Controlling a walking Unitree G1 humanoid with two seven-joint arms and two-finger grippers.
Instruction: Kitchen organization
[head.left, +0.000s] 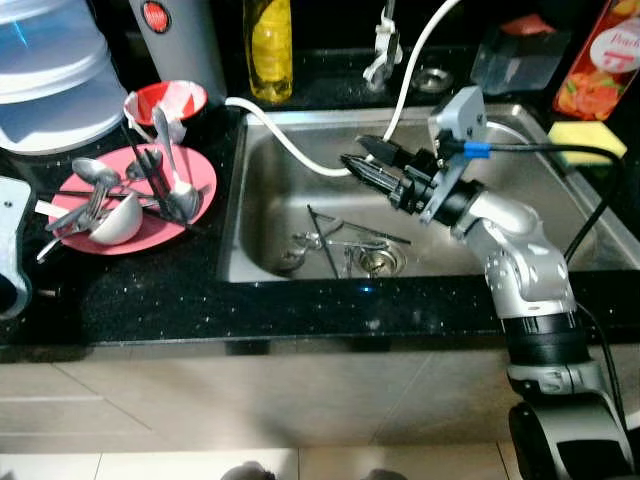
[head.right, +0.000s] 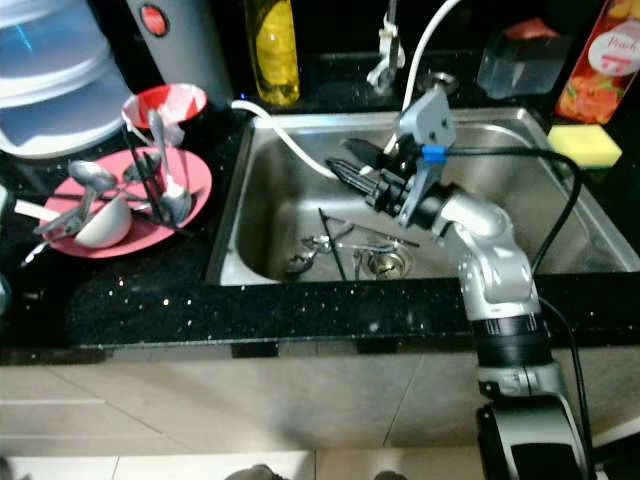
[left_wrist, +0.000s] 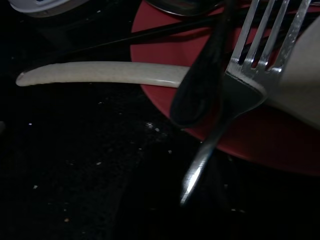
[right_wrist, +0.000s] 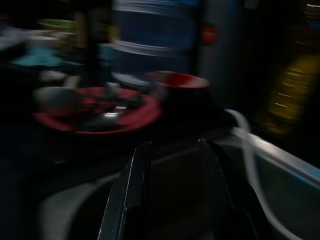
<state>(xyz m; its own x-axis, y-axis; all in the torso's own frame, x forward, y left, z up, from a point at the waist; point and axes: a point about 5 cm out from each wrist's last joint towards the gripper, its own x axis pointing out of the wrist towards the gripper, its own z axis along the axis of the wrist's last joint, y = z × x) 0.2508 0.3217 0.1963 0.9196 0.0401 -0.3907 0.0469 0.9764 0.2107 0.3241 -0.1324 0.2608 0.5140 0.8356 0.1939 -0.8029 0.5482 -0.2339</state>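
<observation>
- Stainless steel sink (head.left: 260, 190) is set into the black speckled desk (head.left: 150, 310), and the right tool (head.left: 362, 160) hangs over the basin, pointing toward the robot's left.
- Its two black fingers (right_wrist: 131, 190) stand a little apart with nothing between them; the right wrist view is blurred, yet the gap shows plainly.
- On the sink floor beside the drain (head.left: 378, 262) lie loose pieces of cutlery (head.left: 330, 240), among them thin dark chopsticks and a silver spoon; they lie below the right tool and apart from it.
- A white hose (head.left: 290, 145) runs from the back of the desk down over the sink's left rim and passes just beside the right tool.
- Left of the sink a pink plate (head.left: 195, 205) rests on the desk, carrying a white bowl (head.left: 118, 222), spoons, forks and dark chopsticks in a heap.
- A red and white cup (head.left: 165, 102) stands just behind the plate.
- The left wrist view looks closely at the plate's edge, where a silver fork (left_wrist: 240, 85), a dark spoon (left_wrist: 197, 90) and a long white handle (left_wrist: 100, 74) overhang onto the desk; whether the left tool is open I cannot tell.
- Along the back stand a yellow bottle (head.left: 270, 45), a grey canister (head.left: 180, 40) and a stack of pale containers (head.left: 50, 70); a yellow sponge (head.left: 585, 140) lies to the right of the sink.
</observation>
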